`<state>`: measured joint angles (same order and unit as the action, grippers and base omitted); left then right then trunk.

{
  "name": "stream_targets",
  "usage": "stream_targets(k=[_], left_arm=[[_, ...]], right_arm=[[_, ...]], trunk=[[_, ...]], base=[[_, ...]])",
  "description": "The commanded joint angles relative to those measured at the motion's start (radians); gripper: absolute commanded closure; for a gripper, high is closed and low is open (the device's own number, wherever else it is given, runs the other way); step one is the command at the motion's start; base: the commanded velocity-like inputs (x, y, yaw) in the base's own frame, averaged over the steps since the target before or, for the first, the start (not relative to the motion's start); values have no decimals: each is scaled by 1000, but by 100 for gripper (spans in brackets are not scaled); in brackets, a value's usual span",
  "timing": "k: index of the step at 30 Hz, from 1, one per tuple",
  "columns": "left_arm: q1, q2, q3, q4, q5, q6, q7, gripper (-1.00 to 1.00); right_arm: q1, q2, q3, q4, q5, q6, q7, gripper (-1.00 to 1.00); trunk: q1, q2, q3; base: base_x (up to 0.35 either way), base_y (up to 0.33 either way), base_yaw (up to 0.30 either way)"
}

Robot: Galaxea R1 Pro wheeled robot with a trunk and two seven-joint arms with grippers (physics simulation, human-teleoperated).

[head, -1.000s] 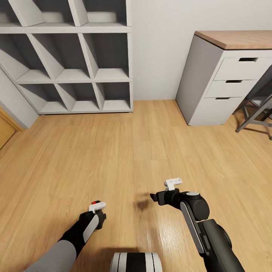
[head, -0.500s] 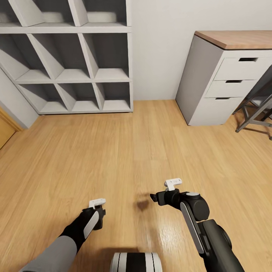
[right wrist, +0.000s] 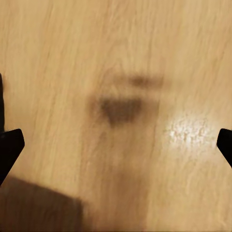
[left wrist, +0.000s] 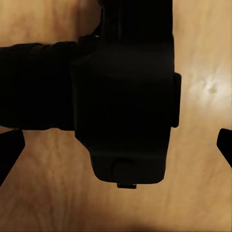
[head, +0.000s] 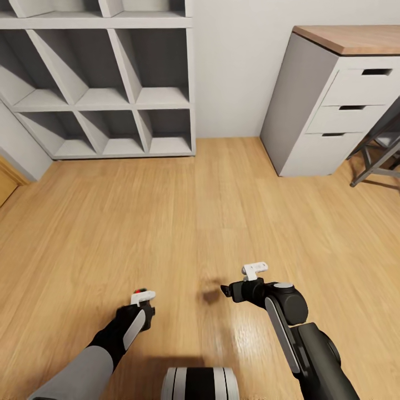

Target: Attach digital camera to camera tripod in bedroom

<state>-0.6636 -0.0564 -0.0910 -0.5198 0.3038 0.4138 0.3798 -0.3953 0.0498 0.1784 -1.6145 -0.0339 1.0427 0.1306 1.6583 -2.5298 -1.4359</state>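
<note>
Left claw (head: 143, 304) grasps the camera (left wrist: 126, 104); right claw (head: 228, 290) released, empty, nearer the bench (head: 355, 39); tripod unseen.

Bright, even light; blurred wrist views

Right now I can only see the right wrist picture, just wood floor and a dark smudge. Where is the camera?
Observer: The digital camera is right in front of the left gripper, above the floor.
Operator: What's ahead of us?
Observer: A grey cubby shelf against the wall, ahead on the left.
Operator: And on the other side?
Observer: A wood-topped grey desk with drawers, ahead on the right.
</note>
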Motion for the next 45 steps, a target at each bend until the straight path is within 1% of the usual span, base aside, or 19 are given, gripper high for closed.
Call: stream_targets(k=[1, 7, 39, 45], left_arm=[[0, 1, -7, -2, 10, 3, 9, -100], [0, 0, -7, -2, 11, 3, 9, -100], [0, -4, -5, -2, 16, 1, 11, -100], [0, -5, -4, -2, 19, 0, 11, -100]], right_arm=[[-1, 0, 0, -1, -3, 4, 0, -100], [0, 1, 0, -1, -3, 4, 0, -100], [1, 1, 0, -1, -3, 4, 0, -100], [1, 1, 0, -1, -3, 4, 0, -100]], trunk=[[0, -1, -5], [3, -2, -28], [3, -2, -28], [6, -3, -51]], base=[[0, 0, 0], [0, 0, 0], [0, 0, 0], [0, 0, 0]])
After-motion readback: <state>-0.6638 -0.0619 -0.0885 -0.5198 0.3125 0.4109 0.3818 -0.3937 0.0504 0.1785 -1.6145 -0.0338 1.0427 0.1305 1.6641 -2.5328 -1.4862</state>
